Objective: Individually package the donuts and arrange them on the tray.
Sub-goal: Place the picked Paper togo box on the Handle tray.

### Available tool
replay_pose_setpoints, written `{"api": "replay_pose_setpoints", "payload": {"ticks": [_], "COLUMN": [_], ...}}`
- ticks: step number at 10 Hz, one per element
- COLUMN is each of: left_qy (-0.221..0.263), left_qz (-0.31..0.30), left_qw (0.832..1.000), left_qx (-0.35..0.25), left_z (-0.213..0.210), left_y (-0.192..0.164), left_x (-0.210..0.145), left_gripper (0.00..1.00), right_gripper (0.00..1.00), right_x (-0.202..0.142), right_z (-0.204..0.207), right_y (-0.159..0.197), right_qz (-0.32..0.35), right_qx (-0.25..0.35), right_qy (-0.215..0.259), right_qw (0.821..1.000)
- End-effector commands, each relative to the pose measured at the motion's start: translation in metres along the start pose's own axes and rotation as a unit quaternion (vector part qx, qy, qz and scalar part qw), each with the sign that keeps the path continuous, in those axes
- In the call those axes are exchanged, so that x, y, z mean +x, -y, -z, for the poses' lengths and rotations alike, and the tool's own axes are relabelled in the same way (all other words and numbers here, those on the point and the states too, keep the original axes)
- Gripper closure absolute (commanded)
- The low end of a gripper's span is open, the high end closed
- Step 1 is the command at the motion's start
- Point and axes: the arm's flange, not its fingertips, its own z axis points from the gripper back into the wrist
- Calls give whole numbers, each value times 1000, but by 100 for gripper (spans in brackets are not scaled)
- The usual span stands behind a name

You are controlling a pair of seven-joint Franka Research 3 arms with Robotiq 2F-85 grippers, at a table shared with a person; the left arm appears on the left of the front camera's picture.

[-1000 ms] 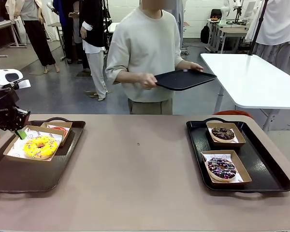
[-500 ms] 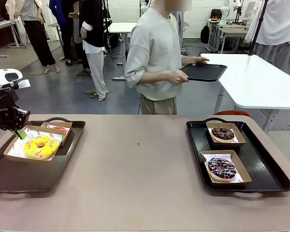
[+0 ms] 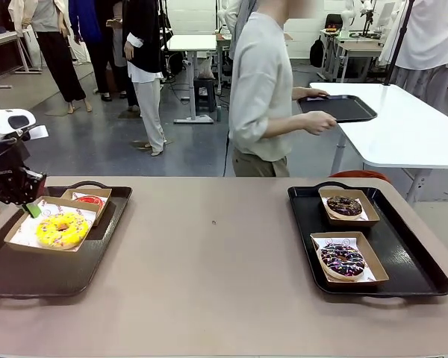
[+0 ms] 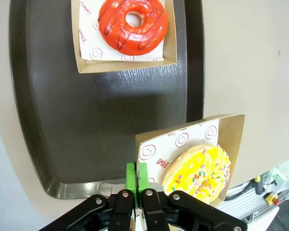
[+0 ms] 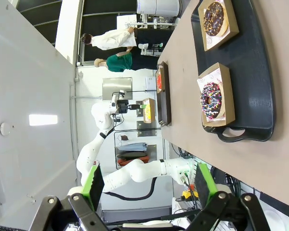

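Your left end effector (image 4: pixel 136 179) pinches the yellow donut's box (image 4: pixel 192 156).
The yellow donut (image 3: pixel 62 228) sits in that box, lifted over the left tray (image 3: pixel 52 276). Your right end effector (image 5: pixel 147 180) is wide open, holding nothing.

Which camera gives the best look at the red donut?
The left wrist view: the red donut lies close, seen from above in its box. In the front view it is half hidden; the right wrist view shows a tiny sliver.
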Motion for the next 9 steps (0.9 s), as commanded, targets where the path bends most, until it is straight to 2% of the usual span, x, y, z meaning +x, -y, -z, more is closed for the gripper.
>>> {"api": "replay_pose_setpoints", "payload": {"ticks": [1,3,5,9], "left_qy": [-3,15,39,28], "left_qz": [15,12,-24,-54], "left_qw": [1000,1000,999,998], "left_qx": [-13,-5,3,-3], "left_z": [14,31,46,66], "left_y": [-13,-19,-31,-45], "left_x": [-8,-23,-25,-16], "left_gripper": [99,99,99,99], "right_gripper": [0,0,0,0], "right_x": [-1,-1,-1,-1], "right_z": [-2,-2,-2,-2], "right_y": [0,0,0,0], "right_qz": [0,0,0,0], "right_qx": [3,3,3,3], "right_qy": [2,2,2,2], "right_qw": [1000,1000,1000,1000]}}
